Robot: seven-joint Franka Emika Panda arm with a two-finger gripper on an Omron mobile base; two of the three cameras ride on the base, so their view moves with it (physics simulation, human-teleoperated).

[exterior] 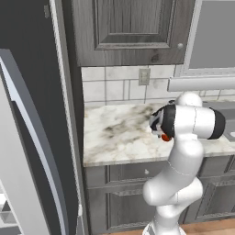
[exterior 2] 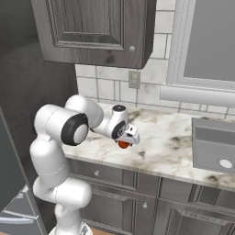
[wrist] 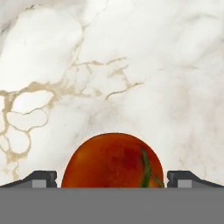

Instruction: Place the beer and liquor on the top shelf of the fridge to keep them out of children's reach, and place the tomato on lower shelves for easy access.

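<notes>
Marble counter (wrist: 131, 52) is carrying the tomato (wrist: 113, 161), and we are seeing it sit between our gripper's (wrist: 112, 179) fingers, which are standing fully spread and gripping nothing. We are judging the tomato step barely started; the fridge (exterior: 32, 92) is waiting at the left, and probably the beer and liquor are shelved already.

The tomato (wrist: 113, 161) is cut off at the hand view's bottom, perhaps touching neither fingertip (wrist: 41, 178).
</notes>
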